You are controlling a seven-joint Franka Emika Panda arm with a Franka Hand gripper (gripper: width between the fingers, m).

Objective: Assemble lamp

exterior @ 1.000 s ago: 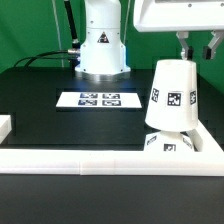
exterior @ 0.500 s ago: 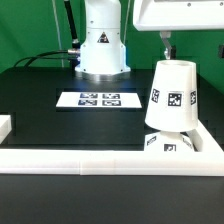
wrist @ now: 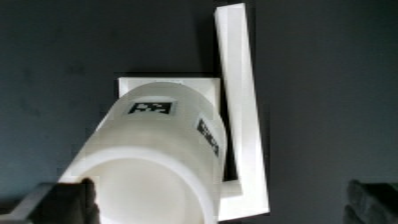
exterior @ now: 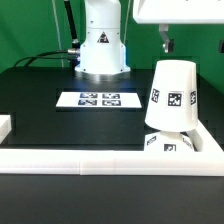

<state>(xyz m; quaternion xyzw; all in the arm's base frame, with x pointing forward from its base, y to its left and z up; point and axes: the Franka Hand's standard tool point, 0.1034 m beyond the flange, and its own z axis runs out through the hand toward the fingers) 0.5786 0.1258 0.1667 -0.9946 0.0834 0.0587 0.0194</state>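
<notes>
Rising between the earlier frames and now, my end effector (exterior: 190,42) has lifted off the shade (exterior: 171,94), so only one dark finger (exterior: 166,41) and a sliver of another at the exterior view's right edge show above the cone. I read that as a release: the shade stands upright on its own, seated over the base (exterior: 168,143), whose tagged block peeks out under the rim at the near right corner of the counter (exterior: 60,125), tucked inside the white rail (exterior: 90,160). The bulb is not visible; I take it to be under the shade. To me the lamp looks essentially assembled. The end effector is spread wide and empty: in the wrist view its two fingertips (wrist: 68,196) sit far apart on either side of the shade (wrist: 157,150), touching nothing. The marker board (exterior: 98,99) lies flat further back, left of the lamp, well apart from it.
</notes>
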